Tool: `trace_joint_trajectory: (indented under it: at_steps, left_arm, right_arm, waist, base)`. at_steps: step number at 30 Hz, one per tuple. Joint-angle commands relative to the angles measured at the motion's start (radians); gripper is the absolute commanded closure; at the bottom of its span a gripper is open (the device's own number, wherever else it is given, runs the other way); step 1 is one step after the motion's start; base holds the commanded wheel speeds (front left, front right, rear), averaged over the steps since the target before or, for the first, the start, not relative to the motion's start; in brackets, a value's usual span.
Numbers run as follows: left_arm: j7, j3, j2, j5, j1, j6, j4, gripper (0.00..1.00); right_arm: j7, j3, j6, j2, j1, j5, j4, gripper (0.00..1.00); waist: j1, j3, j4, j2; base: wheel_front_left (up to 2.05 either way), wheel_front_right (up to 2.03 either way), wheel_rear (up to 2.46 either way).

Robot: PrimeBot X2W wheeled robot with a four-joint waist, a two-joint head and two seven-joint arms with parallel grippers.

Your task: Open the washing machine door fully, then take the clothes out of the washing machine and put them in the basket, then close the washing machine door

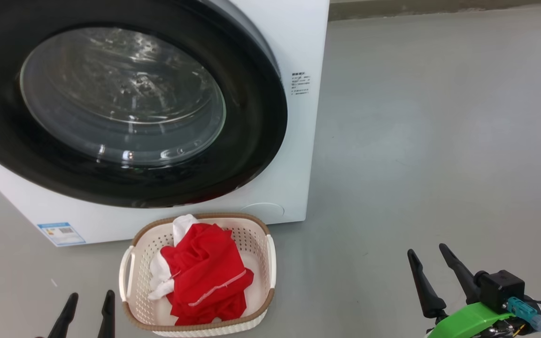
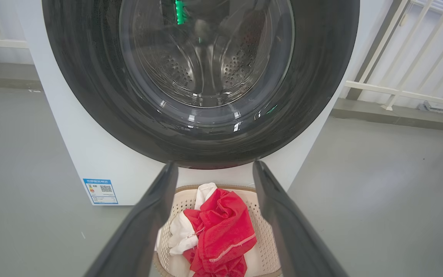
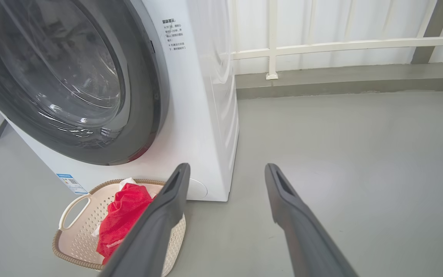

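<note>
Dark and tapered, the two long fingers of the left gripper (image 1: 90,300) stand spread wide with nothing between them, low at the left of the head view. Just to its right sits the rounded cream-white perforated plastic basket (image 1: 270,263) with a brown woven-look rim, its long axis running side to side along the machine's front. Inside it lie the bright red fabric clothes (image 1: 204,274) with white panels, in one bunched heap. The right gripper (image 1: 428,252), on a green-and-black wrist, is likewise splayed and empty, well apart from the basket over bare grey floor (image 1: 439,141).

Right behind the basket rises the big white front-loading washing machine (image 1: 298,47), with a small blue label (image 1: 60,233) at its base. The large round washing machine door (image 1: 256,141), a glossy black rim around bulging clear glass, appears to lie flat against the front. Through the glass in the left wrist view the perforated steel drum (image 2: 206,73) looks bare.

By my reading the task is all but finished. Should the door want a last push, it lies ahead of and above the left gripper, the nearer arm.
</note>
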Motion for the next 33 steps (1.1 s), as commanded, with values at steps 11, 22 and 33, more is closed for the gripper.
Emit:
trace_joint_trajectory:
  at_steps: [11,22,33]
  left_arm:
    - [-0.012,0.058,-0.004,0.028,0.032,0.001,-0.045,0.0]
    - [-0.012,0.079,-0.018,0.048,0.042,0.001,-0.051,0.0]
    - [-0.012,0.081,-0.026,0.049,0.045,0.001,-0.045,0.0]
  right_arm:
    - [-0.006,-0.011,-0.004,-0.019,0.031,0.007,-0.046,0.0]
    - [-0.006,-0.029,-0.004,-0.017,0.044,0.005,-0.056,0.0]
    - [-0.006,-0.026,-0.004,-0.018,0.046,0.006,-0.058,0.0]
  waist:
    - [0.0,-0.024,-0.023,0.0]
    - [0.0,-0.028,-0.022,0.0]
    - [0.0,-0.031,-0.018,0.0]
  base:
    - [0.0,0.0,0.0]
    - [0.0,0.0,0.0]
    - [0.0,0.0,0.0]
